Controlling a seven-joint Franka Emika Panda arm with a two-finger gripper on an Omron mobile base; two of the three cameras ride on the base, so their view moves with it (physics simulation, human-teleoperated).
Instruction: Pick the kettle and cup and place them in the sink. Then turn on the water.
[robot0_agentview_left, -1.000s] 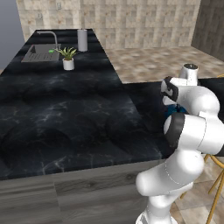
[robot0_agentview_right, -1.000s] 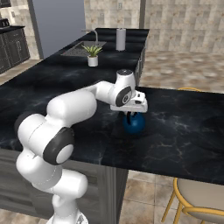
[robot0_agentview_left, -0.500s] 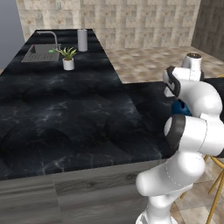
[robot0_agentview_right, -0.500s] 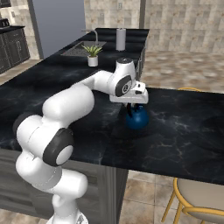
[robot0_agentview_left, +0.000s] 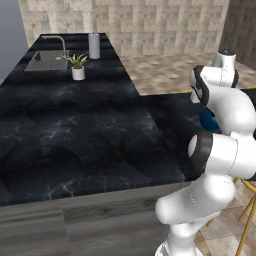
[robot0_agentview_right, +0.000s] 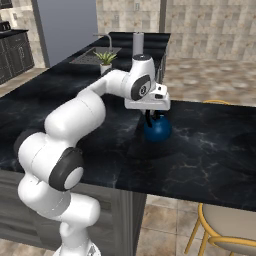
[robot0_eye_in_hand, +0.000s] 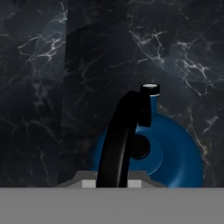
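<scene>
The dark-blue kettle (robot0_agentview_right: 158, 129) hangs just above the black marble counter (robot0_agentview_right: 210, 145), its shadow beneath it. My gripper (robot0_agentview_right: 150, 118) is shut on its black arched handle (robot0_eye_in_hand: 122, 131). In the hand view the handle rises between my fingertips over the blue body (robot0_eye_in_hand: 175, 153). In the left base view my arm hides most of the kettle (robot0_agentview_left: 206, 119). The sink (robot0_agentview_left: 44, 61) (robot0_agentview_right: 89, 57) lies at the far end with its faucet (robot0_agentview_left: 59, 40), and no water shows there. A small green shape (robot0_agentview_left: 60, 58) at the sink's edge may be the cup.
A potted plant (robot0_agentview_left: 77, 68) (robot0_agentview_right: 105, 60) and a grey upright cylinder (robot0_agentview_left: 94, 45) (robot0_agentview_right: 138, 44) stand near the sink. A yellow chair (robot0_agentview_right: 227, 232) sits below the counter's near right edge. The counter steps inward beside the kettle.
My gripper has risen a little with the kettle, lifting it off the counter. The hand has also shifted slightly to the right.
</scene>
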